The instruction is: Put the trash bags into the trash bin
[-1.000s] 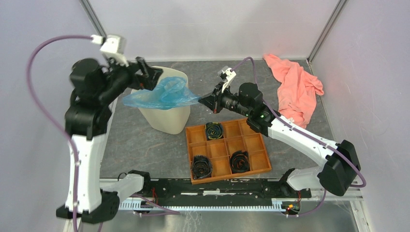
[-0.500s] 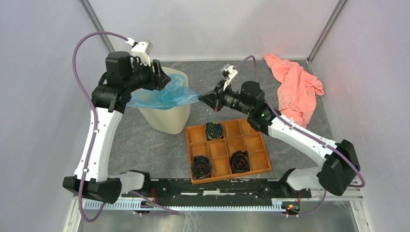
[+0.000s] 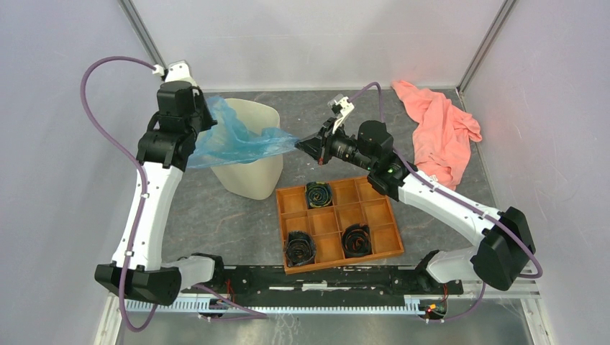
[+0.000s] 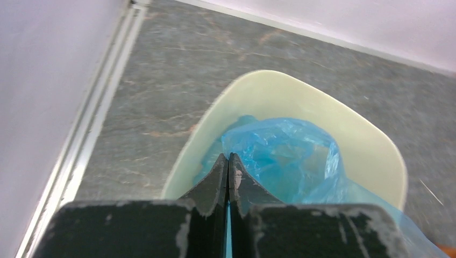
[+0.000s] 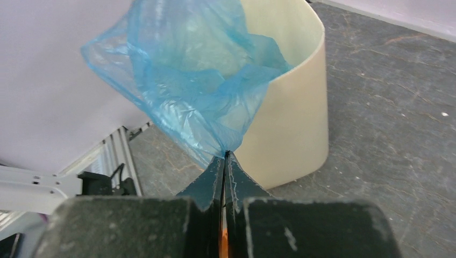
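The light-blue trash bag (image 3: 244,142) hangs stretched across the top of the cream trash bin (image 3: 252,176), partly inside the opening. My left gripper (image 3: 207,116) is shut on the bag's left edge above the bin's left rim. In the left wrist view the left gripper (image 4: 228,157) has blue film between its fingers, over the trash bag (image 4: 285,156) inside the trash bin (image 4: 322,102). My right gripper (image 3: 302,144) is shut on the bag's right tip, just right of the bin. The right wrist view shows the right gripper (image 5: 225,155) pinching the trash bag (image 5: 199,70) beside the trash bin (image 5: 293,123).
An orange compartment tray (image 3: 379,213) lies in front of the right gripper with black rolls (image 3: 319,194) in three compartments. A salmon-pink cloth (image 3: 439,129) lies at the back right. A wall stands close on the left of the bin.
My left gripper has shut on the bag's left edge and drawn back to the left, moving lower. The right arm holds still.
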